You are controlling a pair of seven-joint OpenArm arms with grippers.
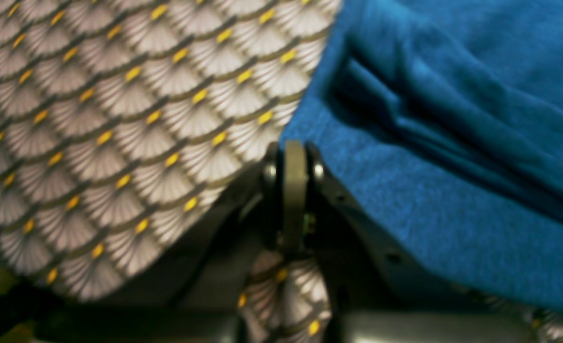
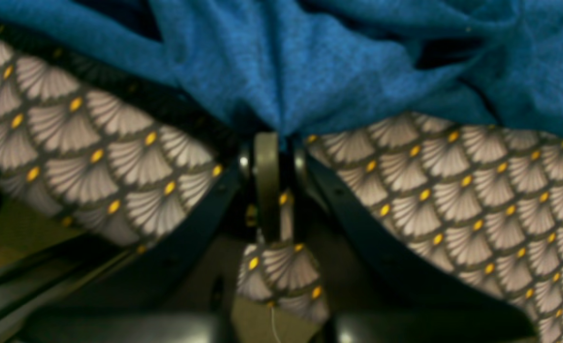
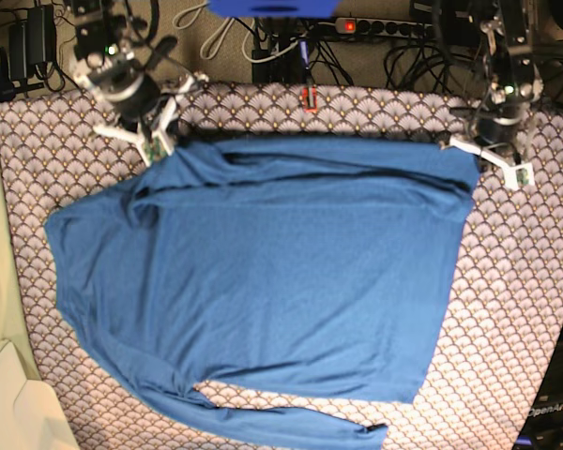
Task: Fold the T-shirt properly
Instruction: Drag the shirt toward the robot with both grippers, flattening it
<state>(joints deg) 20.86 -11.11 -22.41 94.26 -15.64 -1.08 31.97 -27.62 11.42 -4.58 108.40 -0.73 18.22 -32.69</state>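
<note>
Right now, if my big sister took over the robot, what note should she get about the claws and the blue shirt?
Left claw: shut on the far right corner of the plain medium-blue knit T-shirt.
Right claw: shut on a bunched bit of the same shirt's far edge, at the left corner.
The shirt lies spread mostly flat on the scallop-patterned lilac-white tablecloth, with one long sleeve lying along the near edge and some wrinkles near the left shoulder.
Done: both far corners look gripped.
Left: no fold shows yet; probably bring the far edge over toward the near side, then finish folding.
</note>
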